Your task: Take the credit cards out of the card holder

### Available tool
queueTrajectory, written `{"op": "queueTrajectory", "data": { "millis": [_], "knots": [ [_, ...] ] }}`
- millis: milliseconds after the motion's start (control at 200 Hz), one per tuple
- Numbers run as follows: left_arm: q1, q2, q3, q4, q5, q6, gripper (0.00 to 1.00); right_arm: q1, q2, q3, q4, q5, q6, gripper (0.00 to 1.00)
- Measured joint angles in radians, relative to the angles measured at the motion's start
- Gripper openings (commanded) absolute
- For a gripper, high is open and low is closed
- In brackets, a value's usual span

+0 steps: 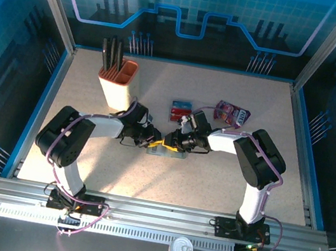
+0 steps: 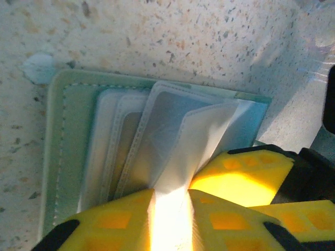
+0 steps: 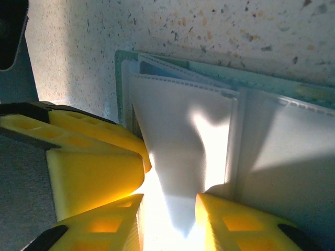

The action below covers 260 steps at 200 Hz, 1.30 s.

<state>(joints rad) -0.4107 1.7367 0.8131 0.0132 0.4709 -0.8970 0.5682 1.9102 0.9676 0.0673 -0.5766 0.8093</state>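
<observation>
Grey-green card holder (image 1: 168, 153), bare table (image 1: 222, 186) around, left gripper (image 2: 170, 201) and right gripper (image 3: 170, 209) open around its sleeves (image 2: 193, 141).

Left wrist cam: left fingers (image 2: 104, 225) were cropped by the bottom edge and covered the lower edge of the card holder (image 2: 68, 157). Glare blew out the spot where a clear sleeve (image 2: 193, 141) ran in between them. I couldn't tell if any pocket had a card in it.

Right wrist cam: the holder ran off the right edge and the right fingers (image 3: 246, 225) were cropped at the bottom. Same glare between the fingers. Dark blur (image 3: 13, 31) top left, couldn't identify it.

Top cam: the holder was mostly buried under both sets of fingers. The credit cards (image 1: 181, 110) on the desk (image 1: 210, 184) were too small to count or read.
</observation>
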Motion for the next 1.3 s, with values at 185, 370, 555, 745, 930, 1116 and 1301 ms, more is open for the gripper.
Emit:
{"op": "queueTrajectory", "data": {
  "millis": [185, 370, 555, 745, 930, 1116, 1301],
  "knots": [
    [0.000, -0.005, 0.003, -0.009, -0.005, 0.006, 0.32, 0.000, 0.000, 0.000, -0.011, 0.019, 0.005, 0.24],
    [0.000, -0.016, 0.005, -0.026, -0.019, 0.008, 0.34, -0.007, 0.000, -0.007, -0.010, 0.019, 0.015, 0.21],
    [0.000, -0.021, 0.005, -0.034, -0.027, 0.008, 0.35, -0.013, 0.002, -0.014, -0.002, 0.011, 0.027, 0.18],
    [0.000, -0.021, 0.009, -0.039, -0.029, 0.008, 0.36, -0.026, 0.011, -0.024, 0.024, -0.016, 0.047, 0.15],
    [0.000, -0.021, 0.011, -0.045, -0.034, 0.008, 0.38, -0.036, 0.018, -0.033, 0.046, -0.038, 0.063, 0.10],
    [0.000, -0.021, 0.017, -0.054, -0.034, 0.008, 0.37, -0.044, 0.025, -0.040, 0.060, -0.053, 0.074, 0.04],
    [-0.004, -0.010, 0.031, -0.062, -0.033, 0.007, 0.33, -0.048, 0.027, -0.046, 0.075, -0.064, 0.075, 0.03]
  ]
}}
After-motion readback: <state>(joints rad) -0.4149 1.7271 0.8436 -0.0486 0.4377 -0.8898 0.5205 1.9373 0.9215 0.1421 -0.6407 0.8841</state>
